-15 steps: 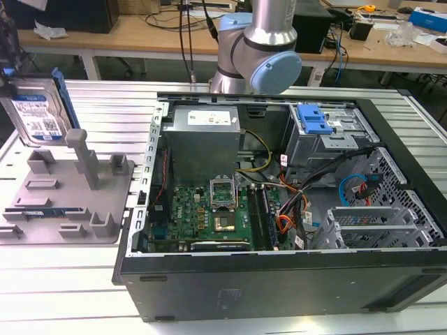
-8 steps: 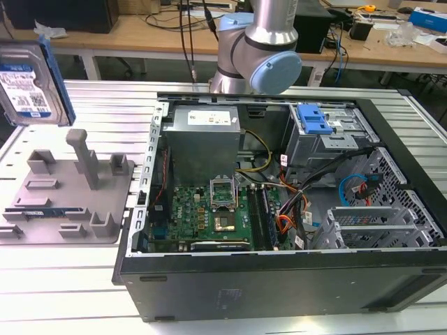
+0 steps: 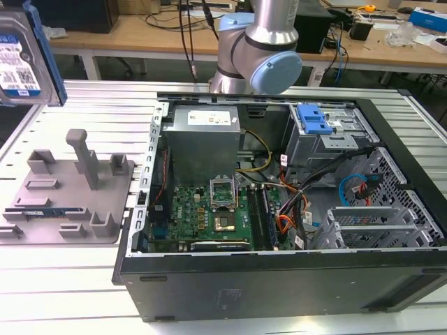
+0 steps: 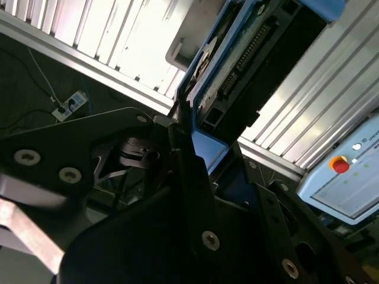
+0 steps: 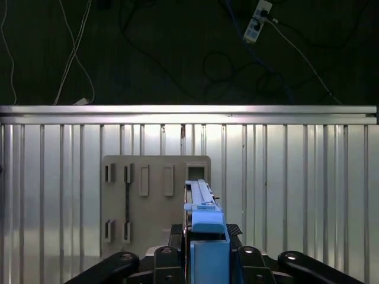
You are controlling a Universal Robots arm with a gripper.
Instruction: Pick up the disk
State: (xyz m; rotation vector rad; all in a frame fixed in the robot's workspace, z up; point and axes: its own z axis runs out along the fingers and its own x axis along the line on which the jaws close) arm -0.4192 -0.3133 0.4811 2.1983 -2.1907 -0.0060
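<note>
We see the gripper [image 5: 204,260] clamped on the disk [image 5: 204,222] by its blue side rails, edge-on, so the label face stays free; the disk [image 3: 21,59] hangs in air above the grey fixture [image 3: 70,195], clear of its posts

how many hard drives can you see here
1. The disk is lifted off the table at the exterior view's upper left, above the grey fixture. Both wrist views show it edge-on, clamped in the gripper. More may be hidden in the computer case bays.
</note>
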